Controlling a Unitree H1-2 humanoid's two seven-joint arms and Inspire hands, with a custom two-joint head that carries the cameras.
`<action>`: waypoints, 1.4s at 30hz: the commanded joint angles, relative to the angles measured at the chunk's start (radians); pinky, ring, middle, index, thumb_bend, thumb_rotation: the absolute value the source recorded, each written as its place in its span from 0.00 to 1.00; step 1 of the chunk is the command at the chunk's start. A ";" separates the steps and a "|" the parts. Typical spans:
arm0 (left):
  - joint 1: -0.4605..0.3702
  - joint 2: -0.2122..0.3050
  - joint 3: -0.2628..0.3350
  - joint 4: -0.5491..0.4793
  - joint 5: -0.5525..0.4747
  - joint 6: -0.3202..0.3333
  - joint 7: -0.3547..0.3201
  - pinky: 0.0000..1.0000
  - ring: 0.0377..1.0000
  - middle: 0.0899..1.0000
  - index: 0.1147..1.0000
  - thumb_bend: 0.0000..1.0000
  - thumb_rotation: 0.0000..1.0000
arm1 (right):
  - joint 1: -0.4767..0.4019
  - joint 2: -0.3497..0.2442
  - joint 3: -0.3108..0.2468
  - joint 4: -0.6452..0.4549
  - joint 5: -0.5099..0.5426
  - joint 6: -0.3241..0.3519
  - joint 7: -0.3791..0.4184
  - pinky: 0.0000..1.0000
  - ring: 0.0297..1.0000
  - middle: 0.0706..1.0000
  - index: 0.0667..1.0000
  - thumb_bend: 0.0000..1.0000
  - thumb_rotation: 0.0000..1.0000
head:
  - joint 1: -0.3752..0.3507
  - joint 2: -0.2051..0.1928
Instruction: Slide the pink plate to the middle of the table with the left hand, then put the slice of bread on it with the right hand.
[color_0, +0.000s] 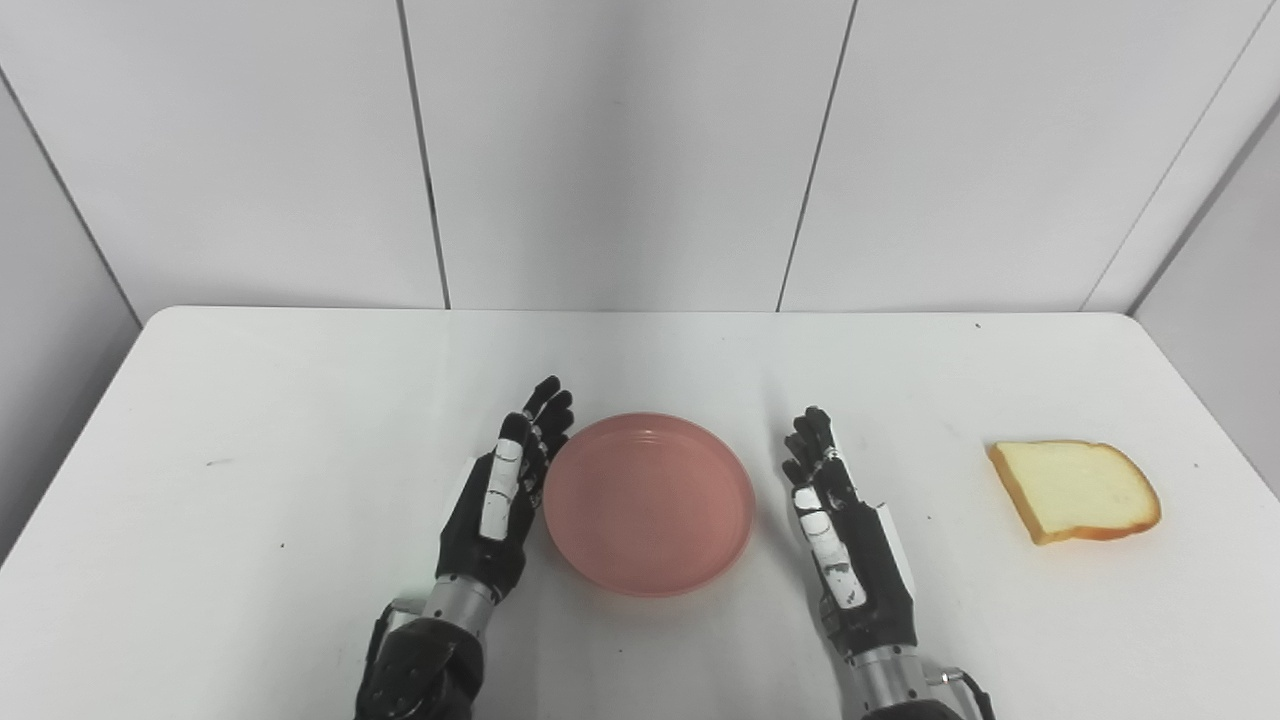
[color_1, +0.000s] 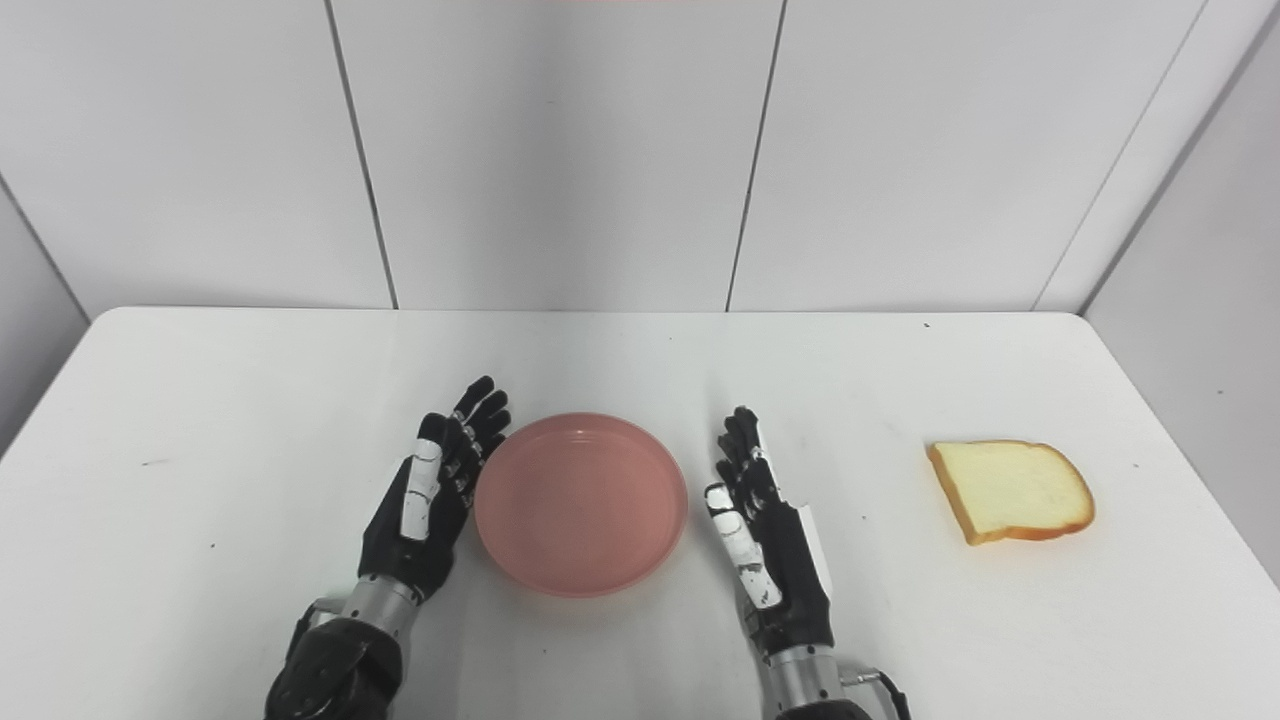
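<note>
Centrally, round pink plate (color_0: 648, 503), shallow, raised rim, empty.

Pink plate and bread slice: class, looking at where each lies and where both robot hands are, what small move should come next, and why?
Probably the right robot hand should move right toward the bread slice. The pink plate already sits near the table's middle with the open left robot hand at its left rim, while the bread lies untouched off to the right, apart from the open right robot hand.

left hand (color_0: 497, 500): black fingers with white panels, silver metal wrist, glossy black forearm
right hand (color_0: 845, 540): the same, with a thin black cable at its wrist
</note>
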 joint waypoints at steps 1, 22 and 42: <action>0.046 -0.019 -0.001 0.056 0.016 -0.026 0.014 1.00 0.99 0.97 0.92 0.83 0.93 | -0.035 -0.039 -0.028 -0.060 -0.009 -0.045 -0.003 0.96 0.95 0.95 0.97 0.68 0.66 | 0.000 0.000; 0.014 -0.034 0.028 0.131 0.026 -0.096 0.026 1.00 0.97 0.97 0.94 0.84 0.95 | -0.152 -0.663 -0.141 -0.183 -0.241 0.140 0.176 0.94 0.99 0.99 0.97 0.83 0.50 | -0.098 -0.016; 0.028 0.024 0.040 0.040 -0.006 -0.005 -0.029 1.00 0.99 1.00 0.98 0.83 0.99 | -0.318 -0.951 0.029 0.011 -0.580 0.214 0.332 0.94 0.96 0.98 1.00 1.00 0.36 | -0.307 0.013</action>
